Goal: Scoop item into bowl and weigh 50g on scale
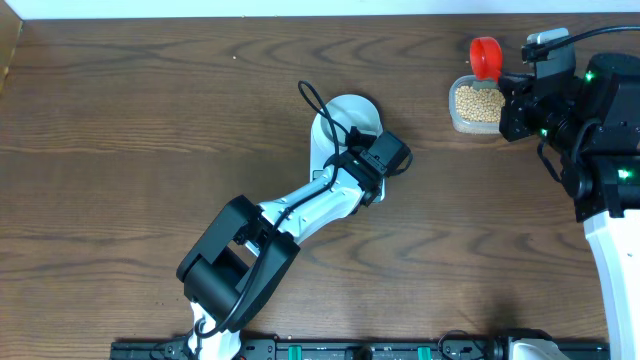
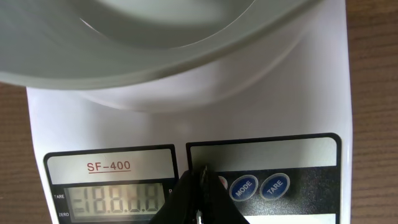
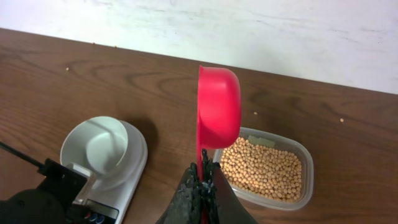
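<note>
Scale (image 2: pixel 292 99) label SF-400; btns MODE (image 2: pixel 243 188), TARE (image 2: pixel 275 186); LCD (image 2: pixel 115 200) digits unclear.

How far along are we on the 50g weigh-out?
Done: the bowl sits empty on the scale. In hand: the shut left tool is at the scale's front panel, its display lit; the right tool grips the red scoop by the tub of beans. Left: all scooping and weighing.

A dark wooden table (image 1: pixel 120 120) carries the white scale (image 2: pixel 298 93); a clear tub (image 3: pixel 306 163) sits well off to the scale's right.
</note>
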Motion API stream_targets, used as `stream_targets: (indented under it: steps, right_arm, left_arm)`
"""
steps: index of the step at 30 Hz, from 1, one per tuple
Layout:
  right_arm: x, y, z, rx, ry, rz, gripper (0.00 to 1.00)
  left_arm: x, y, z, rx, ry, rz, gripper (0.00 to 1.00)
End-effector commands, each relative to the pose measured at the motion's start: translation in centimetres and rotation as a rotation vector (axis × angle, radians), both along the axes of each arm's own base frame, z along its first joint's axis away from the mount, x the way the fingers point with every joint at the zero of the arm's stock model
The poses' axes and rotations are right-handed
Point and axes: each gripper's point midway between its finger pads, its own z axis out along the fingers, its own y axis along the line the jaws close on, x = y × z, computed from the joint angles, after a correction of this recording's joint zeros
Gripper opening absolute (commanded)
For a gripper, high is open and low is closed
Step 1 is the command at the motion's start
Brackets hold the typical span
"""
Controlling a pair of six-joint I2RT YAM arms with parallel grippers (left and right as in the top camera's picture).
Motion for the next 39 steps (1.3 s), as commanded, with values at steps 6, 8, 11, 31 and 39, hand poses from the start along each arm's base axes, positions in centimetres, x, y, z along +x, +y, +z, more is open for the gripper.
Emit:
stream_targets:
  steps: [6,8,11,31,39]
  right_arm:
    - [0.2,-0.3,1.2,-0.014,-0.032,-0.006,0.01]
    - [0.2,-0.3,1.2,-0.019,-0.034,-0.003,0.01]
    - [0.2,-0.3,1.2,-0.020,-0.034,-0.003,0.01]
    - [0.2,-0.3,1.1,-0.020,-0.032,-0.003,0.01]
    - [0.2,-0.3,1.2,-0.020,-0.033,-0.003,0.01]
  left_arm:
    - [-1.4,-0.5,-2.2,-0.025,0.095,-0.007,0.07]
    - [-1.6,-0.7,-2.3,-0.035,0.110,-0.011,0.07]
    - [-1.9,-0.8,-2.4,-0.043,0.122,-0.015,0.07]
    - [-1.9,0.4,-2.8,0.002,0.119,0.041,0.07]
    - [-2.0,0.6,-3.9,0.012,0.136,0.047,0.07]
